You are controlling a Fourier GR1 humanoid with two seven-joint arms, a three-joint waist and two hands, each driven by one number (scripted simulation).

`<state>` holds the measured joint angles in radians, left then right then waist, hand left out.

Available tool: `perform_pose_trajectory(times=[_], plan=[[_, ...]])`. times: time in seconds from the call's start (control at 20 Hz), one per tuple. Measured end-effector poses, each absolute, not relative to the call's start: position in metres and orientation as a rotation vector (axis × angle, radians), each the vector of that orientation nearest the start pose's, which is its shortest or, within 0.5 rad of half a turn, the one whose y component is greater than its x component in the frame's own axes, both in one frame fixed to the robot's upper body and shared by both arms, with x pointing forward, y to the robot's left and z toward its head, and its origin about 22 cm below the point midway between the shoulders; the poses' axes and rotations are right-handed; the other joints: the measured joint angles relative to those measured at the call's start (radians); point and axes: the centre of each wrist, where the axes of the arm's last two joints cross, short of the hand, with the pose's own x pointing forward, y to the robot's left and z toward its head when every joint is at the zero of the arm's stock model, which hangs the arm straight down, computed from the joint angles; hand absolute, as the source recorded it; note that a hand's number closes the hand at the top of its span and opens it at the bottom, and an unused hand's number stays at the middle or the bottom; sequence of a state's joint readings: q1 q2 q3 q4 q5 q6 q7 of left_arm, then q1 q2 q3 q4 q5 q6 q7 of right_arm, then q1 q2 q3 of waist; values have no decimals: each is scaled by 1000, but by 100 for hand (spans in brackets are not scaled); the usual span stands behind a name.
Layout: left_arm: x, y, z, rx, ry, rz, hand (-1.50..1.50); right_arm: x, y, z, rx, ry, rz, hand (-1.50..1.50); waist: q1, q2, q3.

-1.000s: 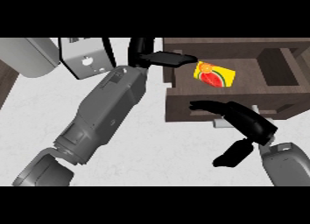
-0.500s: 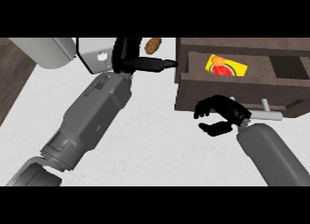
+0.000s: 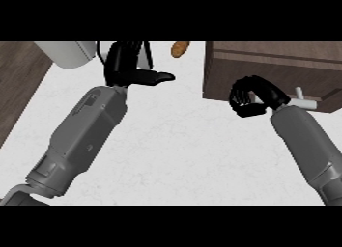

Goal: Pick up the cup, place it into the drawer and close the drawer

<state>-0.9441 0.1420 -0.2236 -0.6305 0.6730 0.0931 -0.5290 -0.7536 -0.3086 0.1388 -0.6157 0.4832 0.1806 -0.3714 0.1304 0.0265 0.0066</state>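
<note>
The brown drawer (image 3: 274, 65) at the upper right shows only its top and front, and its inside is hidden. A white handle (image 3: 303, 100) sticks out of the front. My right hand (image 3: 251, 96) is against the drawer front just left of the handle, fingers curled and holding nothing. At the upper middle, left of the drawer and apart from it, my left hand (image 3: 128, 67) has its fingers straight and its thumb pointing right. The cup is not in view.
A small brown pastry (image 3: 178, 48) lies on the white counter (image 3: 174, 144) between my left hand and the drawer. A white appliance (image 3: 68, 51) stands at the upper left. Dark wood floor (image 3: 10, 96) runs along the counter's left edge.
The drawer, open before with the yellow and red cup inside, now stands shut. My right hand has moved up against its front. My left hand has drawn back to the left.
</note>
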Motion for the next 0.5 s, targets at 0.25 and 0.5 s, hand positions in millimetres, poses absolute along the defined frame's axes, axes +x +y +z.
perform_pose_trajectory(times=[0.25, 0.5], plan=[[422, 151, 68, -387, -1907, 63, -150, 408, -261, 24, -180, -1511, 996, 150, 16, -1, 3], [419, 156, 65, -406, -1901, 37, -150, 409, -271, 27, -105, -1506, 949, 150, 30, 0, 7]])
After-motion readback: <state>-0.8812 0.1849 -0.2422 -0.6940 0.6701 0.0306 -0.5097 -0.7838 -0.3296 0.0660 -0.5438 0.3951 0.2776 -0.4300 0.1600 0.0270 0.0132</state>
